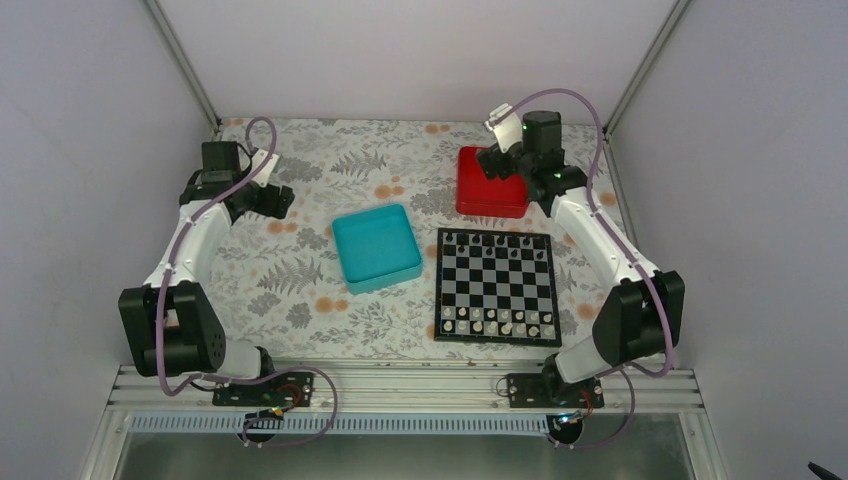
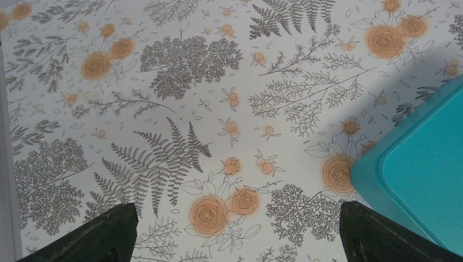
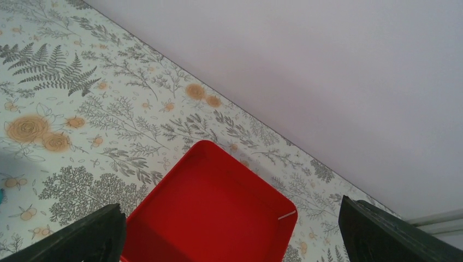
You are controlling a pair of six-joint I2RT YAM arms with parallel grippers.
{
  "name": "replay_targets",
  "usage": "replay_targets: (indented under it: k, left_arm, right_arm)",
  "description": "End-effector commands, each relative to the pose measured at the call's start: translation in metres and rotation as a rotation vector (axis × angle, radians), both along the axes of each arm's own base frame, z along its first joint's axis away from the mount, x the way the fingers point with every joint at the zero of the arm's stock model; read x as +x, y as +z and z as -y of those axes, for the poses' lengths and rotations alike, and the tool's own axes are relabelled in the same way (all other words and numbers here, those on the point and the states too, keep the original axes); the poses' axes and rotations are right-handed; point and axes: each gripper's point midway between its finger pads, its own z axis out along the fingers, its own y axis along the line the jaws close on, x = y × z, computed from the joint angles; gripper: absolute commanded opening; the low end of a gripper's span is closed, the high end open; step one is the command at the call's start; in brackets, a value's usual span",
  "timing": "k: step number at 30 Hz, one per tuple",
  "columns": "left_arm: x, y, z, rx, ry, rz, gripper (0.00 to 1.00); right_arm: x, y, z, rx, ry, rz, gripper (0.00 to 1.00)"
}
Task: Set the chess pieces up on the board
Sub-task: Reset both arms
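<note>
The black-and-grey board [image 1: 497, 288] lies right of centre. Black chess pieces [image 1: 497, 240] stand along its far edge, and pale pieces line its near rows. My right gripper [image 1: 497, 160] hovers over the red tray [image 1: 492, 188] beyond the board; in the right wrist view it [image 3: 232, 232] is open, and what shows of the red tray [image 3: 210, 213] holds nothing. My left gripper [image 1: 281, 200] sits far left over the floral cloth. Its fingers [image 2: 106, 232] stand wide apart in the left wrist view, open [image 2: 237, 232] on nothing.
A teal tray [image 1: 376, 247] sits between the arms, left of the board; its corner [image 2: 415, 180] shows at the right of the left wrist view. Grey walls close the back and both sides. A metal rail runs along the near edge.
</note>
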Motion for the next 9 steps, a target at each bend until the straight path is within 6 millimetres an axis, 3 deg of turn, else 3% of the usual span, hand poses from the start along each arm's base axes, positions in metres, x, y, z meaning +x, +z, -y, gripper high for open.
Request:
replay_targets:
  k: [1,9]
  left_arm:
    - [0.0001,0.0096,0.0002,-0.018,0.005,0.044,0.92]
    - [0.0001,0.0113,0.0014,-0.024,0.0,0.048,0.92]
  right_arm:
    - [0.0093,0.0076,0.0041,0.025,-0.034,0.044,1.0]
    - [0.003,0.0127,0.0088,0.022,-0.029,0.069,1.0]
